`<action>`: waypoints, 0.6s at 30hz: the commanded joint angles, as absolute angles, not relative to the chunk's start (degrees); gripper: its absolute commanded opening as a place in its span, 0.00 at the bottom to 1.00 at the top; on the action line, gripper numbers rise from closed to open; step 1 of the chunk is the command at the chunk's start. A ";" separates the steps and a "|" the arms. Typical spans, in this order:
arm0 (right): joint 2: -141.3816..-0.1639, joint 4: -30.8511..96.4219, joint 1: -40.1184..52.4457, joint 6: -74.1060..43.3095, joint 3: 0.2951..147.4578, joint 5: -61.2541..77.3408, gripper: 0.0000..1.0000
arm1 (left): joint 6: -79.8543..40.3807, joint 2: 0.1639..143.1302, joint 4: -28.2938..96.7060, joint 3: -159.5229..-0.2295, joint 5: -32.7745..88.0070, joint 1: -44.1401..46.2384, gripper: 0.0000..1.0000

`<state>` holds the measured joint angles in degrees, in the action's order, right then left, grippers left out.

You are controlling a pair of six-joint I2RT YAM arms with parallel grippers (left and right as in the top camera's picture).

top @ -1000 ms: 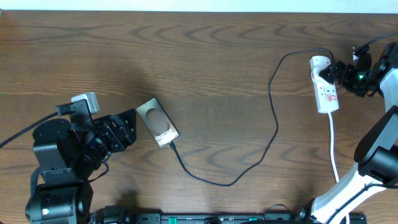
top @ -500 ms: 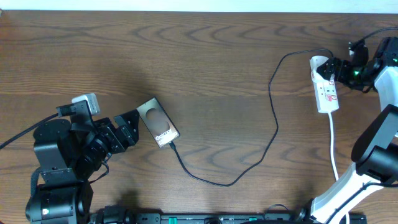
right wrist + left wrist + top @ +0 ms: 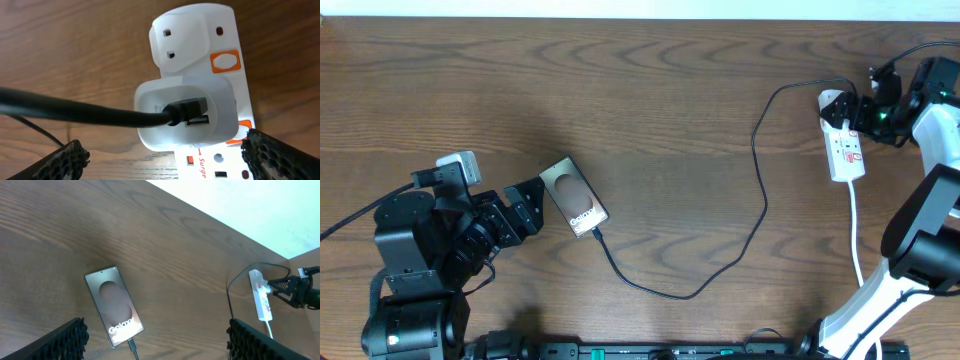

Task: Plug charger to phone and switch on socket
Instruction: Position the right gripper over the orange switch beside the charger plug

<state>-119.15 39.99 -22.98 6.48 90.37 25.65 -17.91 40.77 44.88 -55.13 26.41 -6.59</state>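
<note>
the small flat phone (image 3: 574, 197) with a glossy brown-bronze face and white "galaxy" lettering lies flat on the brown wooden table (image 3: 660, 90), toward 8 o'clock in the overhead view and turned at a slant

the long thin black charger cable (image 3: 763, 190) meets the phone's 5 o'clock end with its connector tip, loops across the wood and climbs to a white adapter block (image 3: 185, 112) seated in the elongated white power strip (image 3: 843, 150) with red markings, which lies at 2 o'clock

the left gripper (image 3: 533, 205) sits just at 9 o'clock of the phone, fingers spread wide, holding nothing

the right gripper (image 3: 858, 112) is at the strip's rounded end, fingers wide apart either side of the adapter; whether they touch it i cannot tell
</note>
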 commanded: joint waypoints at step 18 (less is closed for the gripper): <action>-122.28 40.93 -20.78 3.25 91.05 26.06 0.99 | -17.15 40.84 44.97 -55.24 25.80 -6.61 0.88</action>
